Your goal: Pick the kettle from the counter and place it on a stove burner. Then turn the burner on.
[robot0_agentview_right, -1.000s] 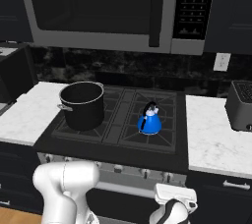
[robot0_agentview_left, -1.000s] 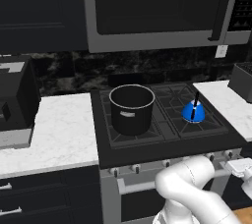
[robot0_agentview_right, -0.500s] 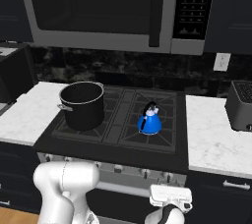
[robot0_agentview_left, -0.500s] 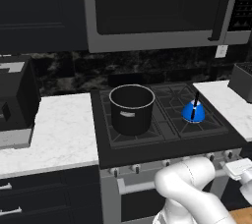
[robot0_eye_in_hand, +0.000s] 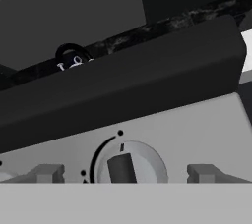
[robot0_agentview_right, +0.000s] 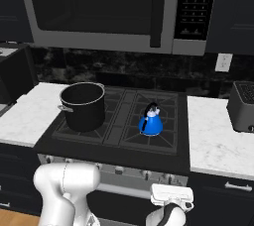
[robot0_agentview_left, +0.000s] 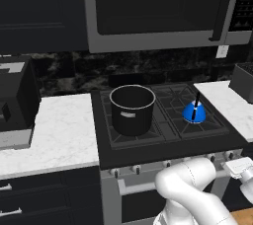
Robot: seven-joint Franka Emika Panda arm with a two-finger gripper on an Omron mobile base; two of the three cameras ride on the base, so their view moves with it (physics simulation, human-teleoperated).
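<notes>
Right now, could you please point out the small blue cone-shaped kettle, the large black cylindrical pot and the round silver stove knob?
Small blue cone-shaped kettle (robot0_agentview_right: 150,123): right base view, body.
Large black cylindrical pot (robot0_agentview_left: 131,116): left base view, side wall.
Round silver stove knob (robot0_eye_in_hand: 129,165): hand view, face.

Kettle (robot0_agentview_right: 150,122) glossy blue; pot (robot0_agentview_left: 132,109) matt black; counter (robot0_agentview_left: 54,135) smooth veined white stone.

Dim, even rendered light, soft shadows, no glare; coarse and slightly blurry, dark cabinetry nearly featureless.

two base views over the same cooktop (robot0_agentview_left: 163,115) from either side; hand view close under a knob (robot0_eye_in_hand: 129,165)
</notes>
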